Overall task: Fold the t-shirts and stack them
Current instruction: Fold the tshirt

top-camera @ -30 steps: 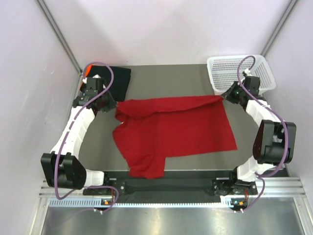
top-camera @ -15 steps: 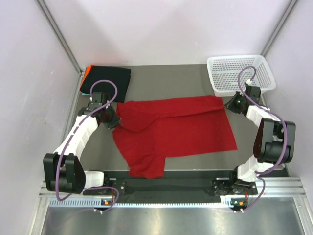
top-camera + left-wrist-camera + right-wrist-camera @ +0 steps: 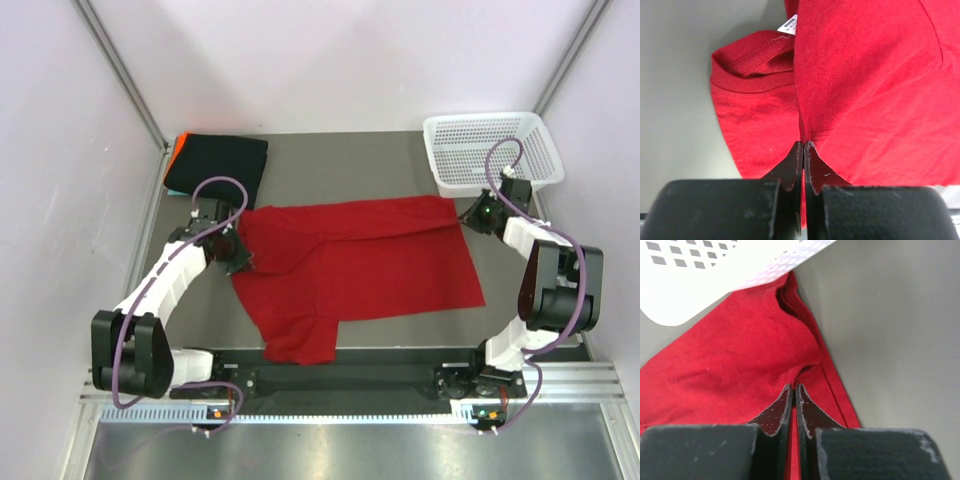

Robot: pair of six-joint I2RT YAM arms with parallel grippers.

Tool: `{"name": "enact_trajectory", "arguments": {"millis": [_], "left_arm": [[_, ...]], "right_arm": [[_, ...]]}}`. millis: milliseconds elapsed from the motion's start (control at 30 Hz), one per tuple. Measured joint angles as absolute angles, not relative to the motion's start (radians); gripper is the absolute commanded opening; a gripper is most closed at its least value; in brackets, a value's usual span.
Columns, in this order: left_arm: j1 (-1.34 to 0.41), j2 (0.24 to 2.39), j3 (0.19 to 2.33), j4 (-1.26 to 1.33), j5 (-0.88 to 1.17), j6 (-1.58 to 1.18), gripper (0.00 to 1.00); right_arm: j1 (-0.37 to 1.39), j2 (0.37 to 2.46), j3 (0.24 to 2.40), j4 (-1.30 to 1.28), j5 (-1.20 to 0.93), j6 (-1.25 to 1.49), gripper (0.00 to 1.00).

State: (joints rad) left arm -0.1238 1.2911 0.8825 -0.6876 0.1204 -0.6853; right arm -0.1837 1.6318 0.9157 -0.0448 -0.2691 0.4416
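A bright red t-shirt (image 3: 380, 265) lies spread over the middle of the grey table, its far part folded over itself. My left gripper (image 3: 241, 257) is shut on the shirt's left edge near the collar; the left wrist view shows its tips (image 3: 804, 144) pinching red cloth (image 3: 865, 75) beside the collar's white label (image 3: 788, 24). My right gripper (image 3: 467, 217) is shut on the shirt's far right corner, its tips (image 3: 793, 386) nipping a pucker of red cloth (image 3: 730, 365). A folded black t-shirt (image 3: 220, 163) lies at the back left, with an orange edge (image 3: 173, 152) under it.
A white mesh basket (image 3: 490, 148) stands at the back right, just beyond my right gripper; its rim (image 3: 700, 275) overhangs the cloth in the right wrist view. Pale walls close in the table on three sides. One sleeve (image 3: 300, 340) reaches toward the near edge.
Both grippers have come down and slightly toward the near side, still holding the shirt's far edge. The left one moved away from the black t-shirt and the red cloth now lies flatter.
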Motion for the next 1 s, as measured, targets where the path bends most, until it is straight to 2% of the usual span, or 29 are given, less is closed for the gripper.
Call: {"name": "enact_trajectory", "arguments": {"millis": [100, 333, 467, 833, 933, 1000], "left_arm": [[-0.162, 1.283, 0.883, -0.691, 0.085, -0.693, 0.00], [-0.245, 1.283, 0.877, -0.698, 0.061, -0.739, 0.00], [-0.277, 1.282, 0.868, -0.711, 0.027, -0.758, 0.00], [-0.292, 1.278, 0.859, -0.735, -0.098, -0.759, 0.00], [-0.297, 1.283, 0.863, -0.735, -0.089, -0.756, 0.00], [-0.304, 1.285, 0.863, -0.736, -0.091, -0.754, 0.08]], "right_arm": [[-0.184, 1.632, 0.916, -0.053, -0.263, 0.447, 0.05], [-0.184, 1.632, 0.916, -0.077, -0.241, 0.451, 0.01], [-0.184, 1.632, 0.916, -0.079, -0.237, 0.451, 0.09], [-0.185, 1.632, 0.963, -0.191, -0.143, 0.445, 0.13], [-0.185, 1.632, 0.977, -0.202, -0.128, 0.444, 0.18], [-0.185, 1.632, 0.978, -0.210, -0.121, 0.442, 0.24]]}}
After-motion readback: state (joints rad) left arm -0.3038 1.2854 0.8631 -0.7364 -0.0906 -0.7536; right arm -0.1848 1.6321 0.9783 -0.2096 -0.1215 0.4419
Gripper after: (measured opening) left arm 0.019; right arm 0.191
